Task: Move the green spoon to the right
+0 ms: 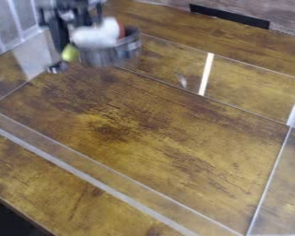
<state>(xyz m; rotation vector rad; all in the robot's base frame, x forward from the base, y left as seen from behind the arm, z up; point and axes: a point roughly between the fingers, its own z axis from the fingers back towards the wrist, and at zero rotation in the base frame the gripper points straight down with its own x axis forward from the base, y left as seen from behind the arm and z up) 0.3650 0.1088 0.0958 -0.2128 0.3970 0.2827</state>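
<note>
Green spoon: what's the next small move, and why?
Probably carry the green spoon a little to the right. The tool appears shut on it at the far left, tight against the steel bowl, and bare table lies to the right. The view is blurred, so check the bowl isn't caught.
</note>
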